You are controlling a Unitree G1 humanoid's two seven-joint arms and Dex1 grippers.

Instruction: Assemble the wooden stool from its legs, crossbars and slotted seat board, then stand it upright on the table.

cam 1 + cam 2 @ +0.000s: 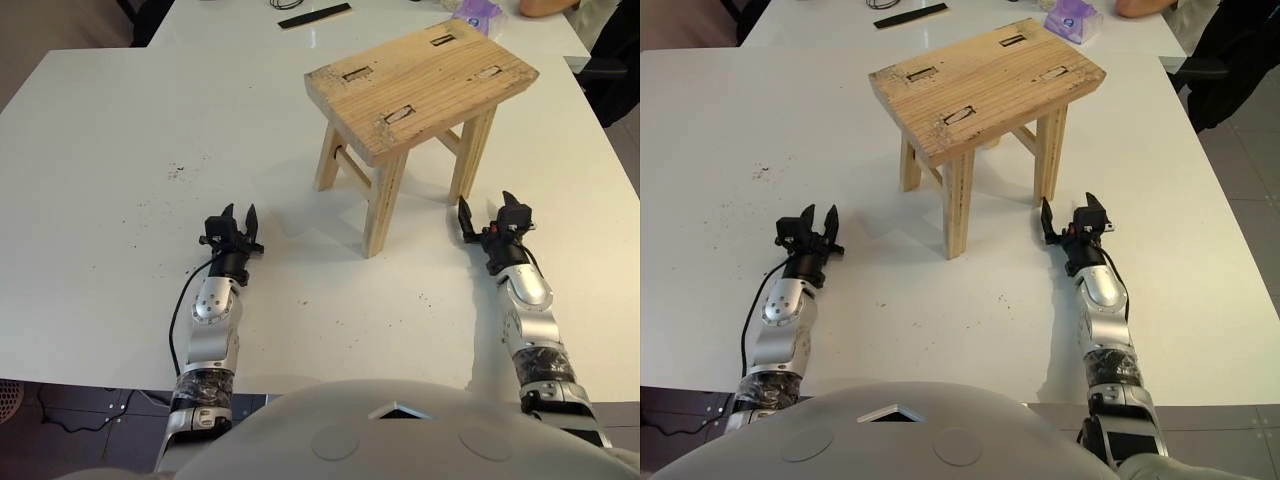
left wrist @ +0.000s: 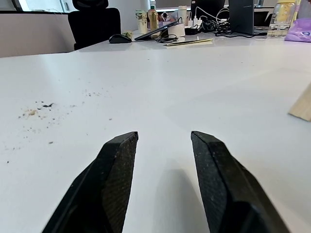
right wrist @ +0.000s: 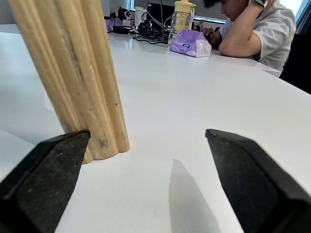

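The wooden stool [image 1: 420, 85] stands upright on the white table [image 1: 120, 150], its slotted seat board on top, legs and crossbars fitted beneath. My left gripper [image 1: 237, 221] rests open on the table, well to the left of the stool's front leg [image 1: 382, 210], nothing between its fingers [image 2: 119, 165]. My right gripper [image 1: 489, 212] is open too, just in front of the stool's right leg [image 3: 92, 73], its left finger against it, and holding nothing.
Sawdust specks [image 1: 178, 173] lie on the table left of the stool. A black strip [image 1: 314, 16] and a purple pack [image 1: 478, 12] sit at the far edge. A person's arm [image 3: 243, 39] rests on a farther table with bottles and cables.
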